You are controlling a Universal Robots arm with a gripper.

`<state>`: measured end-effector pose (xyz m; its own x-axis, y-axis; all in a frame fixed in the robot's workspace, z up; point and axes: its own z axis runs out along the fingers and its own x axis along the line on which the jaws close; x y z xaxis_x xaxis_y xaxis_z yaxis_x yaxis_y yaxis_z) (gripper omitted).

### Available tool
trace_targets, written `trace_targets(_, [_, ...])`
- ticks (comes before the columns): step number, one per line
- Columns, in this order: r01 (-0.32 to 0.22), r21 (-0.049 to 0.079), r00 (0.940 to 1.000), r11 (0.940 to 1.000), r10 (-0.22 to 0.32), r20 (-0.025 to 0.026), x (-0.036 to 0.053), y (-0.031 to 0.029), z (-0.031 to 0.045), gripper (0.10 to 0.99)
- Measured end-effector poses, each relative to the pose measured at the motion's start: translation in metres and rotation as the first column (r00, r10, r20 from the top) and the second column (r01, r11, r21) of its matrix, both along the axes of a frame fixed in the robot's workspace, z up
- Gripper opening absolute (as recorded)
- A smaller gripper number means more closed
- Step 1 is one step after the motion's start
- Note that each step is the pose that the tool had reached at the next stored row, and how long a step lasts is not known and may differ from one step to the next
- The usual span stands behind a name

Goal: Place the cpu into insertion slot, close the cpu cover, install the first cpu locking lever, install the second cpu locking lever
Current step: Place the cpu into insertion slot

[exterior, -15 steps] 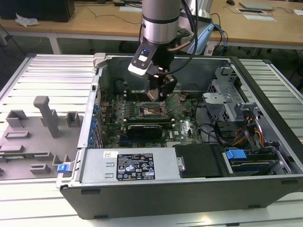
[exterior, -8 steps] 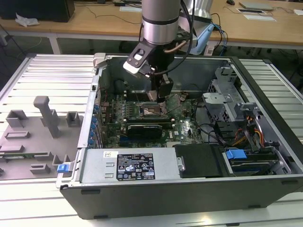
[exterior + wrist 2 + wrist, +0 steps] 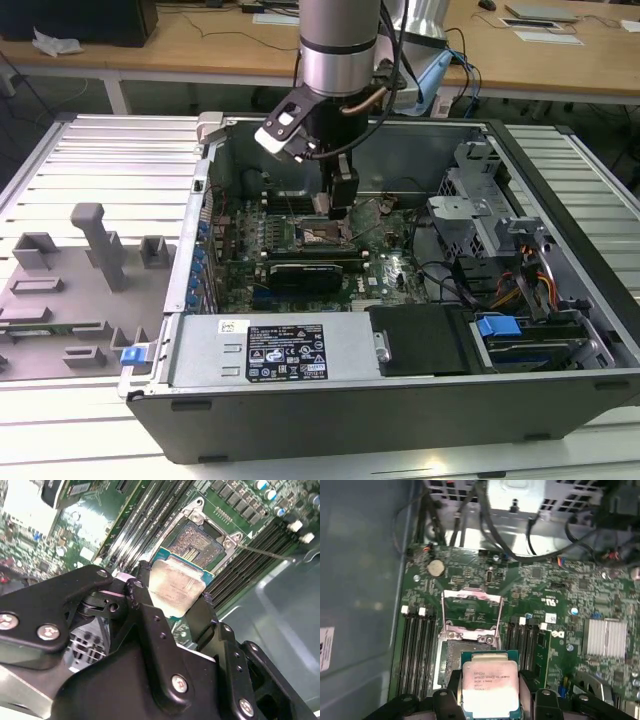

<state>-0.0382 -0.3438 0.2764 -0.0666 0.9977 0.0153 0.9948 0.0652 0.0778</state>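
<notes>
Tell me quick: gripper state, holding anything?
Gripper: shut on the small flat square cpu with silvery-beige metal top, held over the square black-framed insertion slot.

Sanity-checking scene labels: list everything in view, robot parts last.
cpu: 1, silvery-beige, held above the insertion slot
insertion slot: 1, black frame with grey contacts, on the motherboard
cpu cover: 1, silver, flipped open
memory slots: two banks, black, flanking the insertion slot
motherboard: 1, green, inside the case
case: 1, black and grey, open
fixture tray: 1, grey, exterior view's left
arm: 1, silver, over the case
end effector: 1, black, shut on the cpu
</notes>
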Motion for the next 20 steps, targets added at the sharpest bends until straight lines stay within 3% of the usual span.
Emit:
trace_targets(3, [0.060, 0.000, 0.9982, 0.9982, -0.060, -0.0001, 0.0000, 0.0001, -0.0038, 0.541])
trace_targets(20, [0.099, 0.000, 0.9951, 0.9951, -0.099, 0.0000, -0.0008, 0.0060, -0.0312, 0.541])
